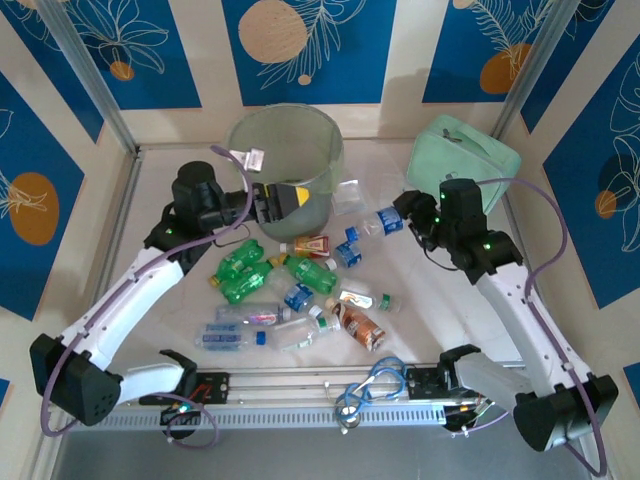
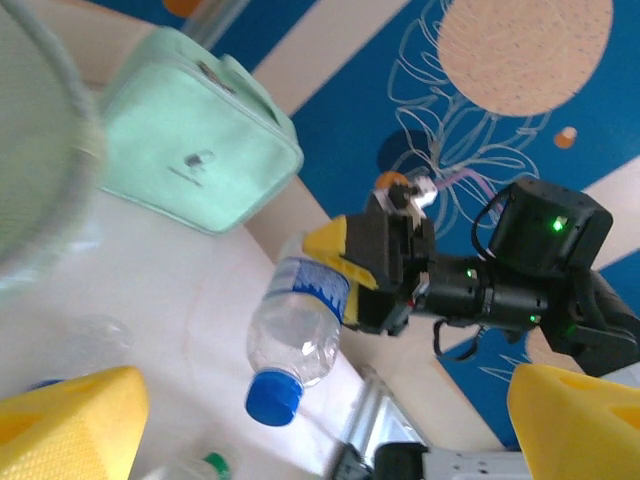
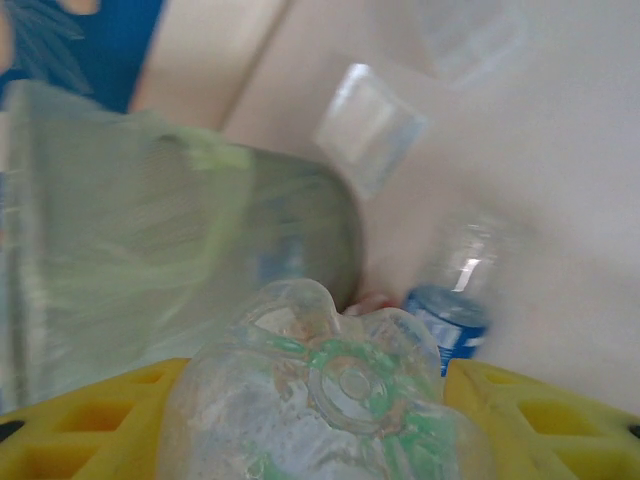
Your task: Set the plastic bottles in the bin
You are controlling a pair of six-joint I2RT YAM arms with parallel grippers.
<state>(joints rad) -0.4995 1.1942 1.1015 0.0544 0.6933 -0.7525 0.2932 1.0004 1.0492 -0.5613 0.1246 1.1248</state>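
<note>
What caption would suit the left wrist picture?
Right gripper holds a blue-capped bottle near the mint case.

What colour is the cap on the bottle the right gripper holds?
Blue; the cap shows best in the left wrist view.

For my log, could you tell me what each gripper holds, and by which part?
The right gripper grips a clear blue-capped bottle by its base end; the left gripper is open and empty.

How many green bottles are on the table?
3. One green bottle left of centre, a second just below it in the top view, a third to their right. The bin may hide more.
</note>
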